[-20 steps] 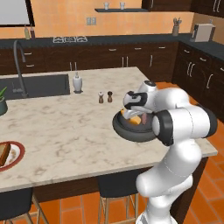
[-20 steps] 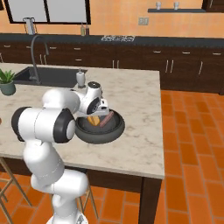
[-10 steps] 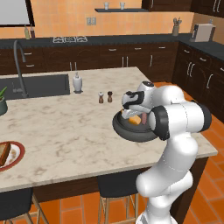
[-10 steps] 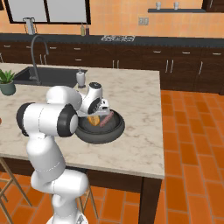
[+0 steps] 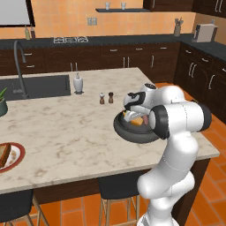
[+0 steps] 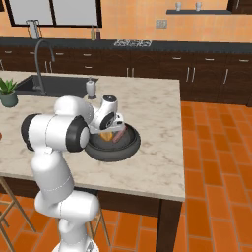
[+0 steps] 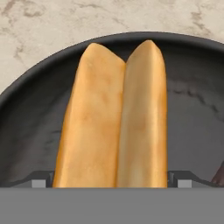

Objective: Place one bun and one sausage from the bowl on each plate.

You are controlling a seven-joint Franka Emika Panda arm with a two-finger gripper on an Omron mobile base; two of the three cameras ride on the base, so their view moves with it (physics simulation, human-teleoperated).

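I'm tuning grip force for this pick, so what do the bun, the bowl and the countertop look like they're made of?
The bun looks like soft baked bread: matte golden-tan crust, split lengthwise. The bowl looks like dark cast metal or glazed ceramic: black, with faint dull sheen; which one is unclear. The countertop looks like polished marble-type stone: pale beige with grey-brown veins.

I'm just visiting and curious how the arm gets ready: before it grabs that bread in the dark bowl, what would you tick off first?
1. Gripper open: ok, the fingers stand one on each side of the bun.
2. Bun centred between them: ok.
3. Bun lying free in the bowl: ok, nothing sits on top of it.
4. Sausage clear of the grab: ok, it lies off to one side.
5. Fingers low enough to pinch: cannot tell.
6. Plate has room: cannot tell, it already holds something brown and is cut off by the picture's edge.
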